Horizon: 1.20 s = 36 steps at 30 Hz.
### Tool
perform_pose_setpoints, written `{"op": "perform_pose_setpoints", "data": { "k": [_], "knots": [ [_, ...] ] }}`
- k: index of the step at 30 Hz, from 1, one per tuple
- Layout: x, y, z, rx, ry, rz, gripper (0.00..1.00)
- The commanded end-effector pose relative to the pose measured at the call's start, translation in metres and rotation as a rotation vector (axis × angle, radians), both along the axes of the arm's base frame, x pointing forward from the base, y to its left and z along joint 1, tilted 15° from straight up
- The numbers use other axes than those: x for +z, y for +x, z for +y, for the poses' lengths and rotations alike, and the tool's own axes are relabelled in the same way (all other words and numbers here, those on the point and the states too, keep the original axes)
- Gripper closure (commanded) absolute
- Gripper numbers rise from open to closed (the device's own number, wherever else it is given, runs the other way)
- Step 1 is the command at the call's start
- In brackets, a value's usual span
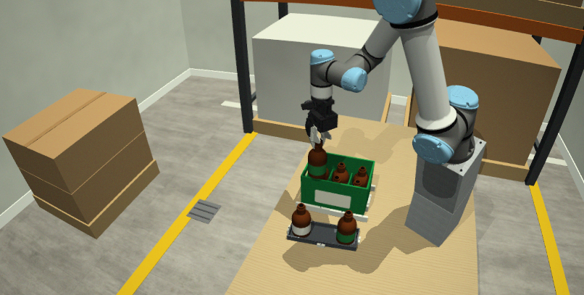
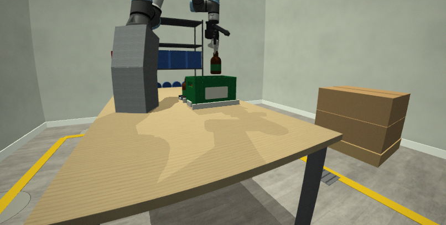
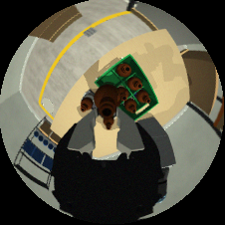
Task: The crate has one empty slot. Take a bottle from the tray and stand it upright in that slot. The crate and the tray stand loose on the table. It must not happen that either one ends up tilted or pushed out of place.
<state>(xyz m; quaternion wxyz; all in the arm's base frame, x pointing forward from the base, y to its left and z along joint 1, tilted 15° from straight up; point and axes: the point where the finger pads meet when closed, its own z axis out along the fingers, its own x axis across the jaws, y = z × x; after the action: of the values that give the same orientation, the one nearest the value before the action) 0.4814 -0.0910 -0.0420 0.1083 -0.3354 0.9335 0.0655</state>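
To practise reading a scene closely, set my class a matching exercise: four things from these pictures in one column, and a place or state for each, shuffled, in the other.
Things:
1. green-label bottle
2. white-label bottle
3. crate
4. tray

Places or states:
A. stands on the tray
B. held by its neck above the crate
C. holds two bottles
D. green, with a pale panel

Pairs: 1-B, 2-A, 3-D, 4-C
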Motion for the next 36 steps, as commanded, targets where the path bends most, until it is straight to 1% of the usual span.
{"op": "perform_pose_setpoints", "data": {
  "k": [1, 19, 36],
  "knots": [
    [-0.001, 0.003, -0.009, 0.0, -0.001, -0.001, 1.0],
    [-0.003, 0.009, -0.026, 0.0, -0.001, -0.001, 1.0],
    [-0.004, 0.01, -0.031, 0.0, -0.001, -0.001, 1.0]
  ]
}}
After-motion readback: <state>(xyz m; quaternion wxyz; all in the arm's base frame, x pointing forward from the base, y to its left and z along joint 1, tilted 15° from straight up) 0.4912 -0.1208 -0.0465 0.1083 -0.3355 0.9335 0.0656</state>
